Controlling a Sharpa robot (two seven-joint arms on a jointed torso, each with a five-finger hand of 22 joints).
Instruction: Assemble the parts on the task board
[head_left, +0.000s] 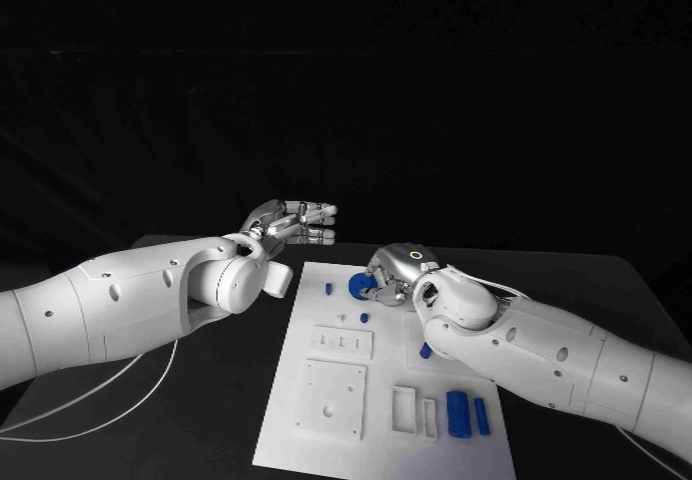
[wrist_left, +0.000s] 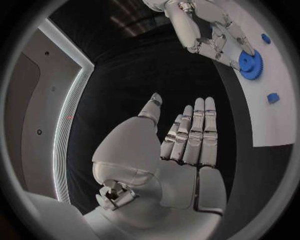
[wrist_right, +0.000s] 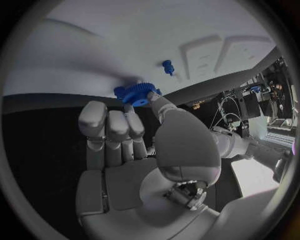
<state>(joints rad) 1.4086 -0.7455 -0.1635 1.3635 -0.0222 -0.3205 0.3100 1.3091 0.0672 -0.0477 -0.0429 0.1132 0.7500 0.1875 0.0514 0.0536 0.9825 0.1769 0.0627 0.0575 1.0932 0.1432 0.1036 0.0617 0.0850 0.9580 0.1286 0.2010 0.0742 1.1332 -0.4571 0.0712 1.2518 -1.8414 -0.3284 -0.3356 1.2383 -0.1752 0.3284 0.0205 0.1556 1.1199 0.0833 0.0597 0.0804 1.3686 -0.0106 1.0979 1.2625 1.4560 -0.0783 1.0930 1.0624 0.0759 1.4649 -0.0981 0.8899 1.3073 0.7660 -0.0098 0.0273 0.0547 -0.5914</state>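
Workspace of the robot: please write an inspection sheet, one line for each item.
Surface: black table, bare around the board.
Job's things: white rectangular task board; blue toothed gear at its far end; small blue pieces near the gear.
Clutter: nothing seen.
Hands: silver left hand holds nothing, raised beside the board, fingers straight; silver right hand pinches the gear.
Cables: thin white cable under the left arm.
Surroundings: dark backdrop.
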